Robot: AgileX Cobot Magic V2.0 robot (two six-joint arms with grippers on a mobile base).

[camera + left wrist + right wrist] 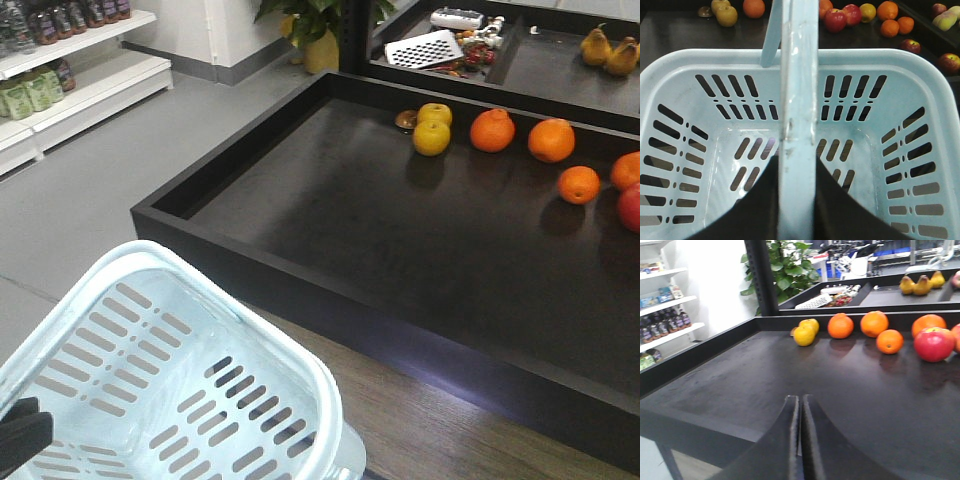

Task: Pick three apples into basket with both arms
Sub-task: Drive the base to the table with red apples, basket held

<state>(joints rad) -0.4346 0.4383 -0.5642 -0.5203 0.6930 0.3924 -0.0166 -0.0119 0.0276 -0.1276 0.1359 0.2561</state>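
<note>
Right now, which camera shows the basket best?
The left wrist view: the basket fills the frame, interior empty, handle running between the left gripper fingers. The front view shows a large part of it, but not all; the right wrist view shows none of it.

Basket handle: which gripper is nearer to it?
Left. The left gripper is clamped on the basket handle, one finger on either side. The right gripper is shut above the black display table, with no basket in its view.
</note>
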